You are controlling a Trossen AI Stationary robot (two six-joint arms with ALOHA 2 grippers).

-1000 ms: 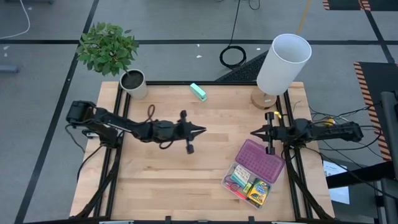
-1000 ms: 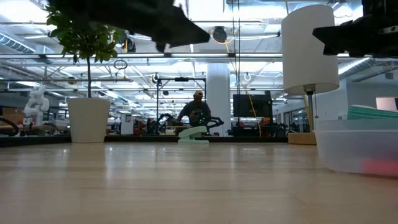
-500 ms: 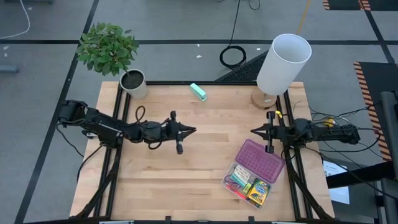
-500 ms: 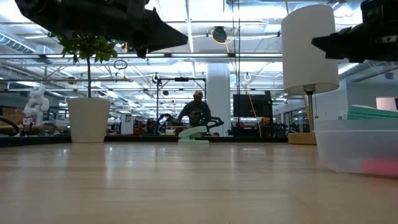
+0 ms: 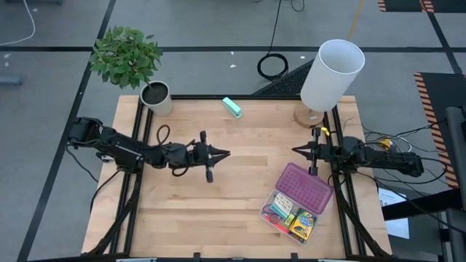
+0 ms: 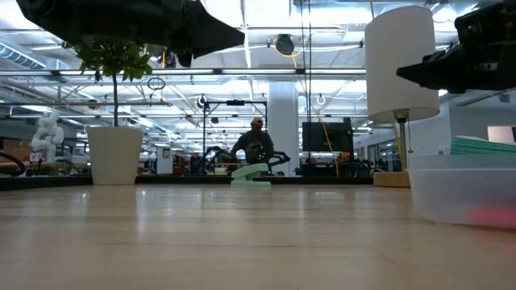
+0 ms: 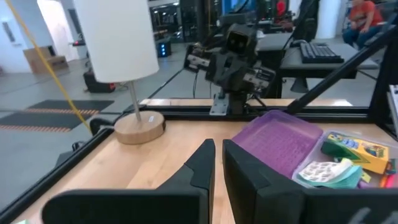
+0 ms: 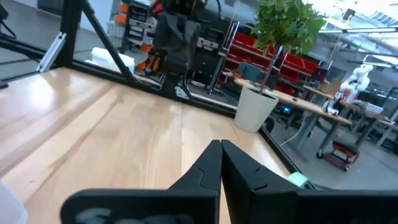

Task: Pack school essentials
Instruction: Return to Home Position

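High view: my left gripper and right gripper are both closed, empty, above the table; case looks packed, lid needs closing squarely.

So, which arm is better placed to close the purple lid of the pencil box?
Probably the right. The right gripper hangs just beside the open purple lid of the pencil box, while the left gripper is farther away, over the table's middle. Both are shut and empty.
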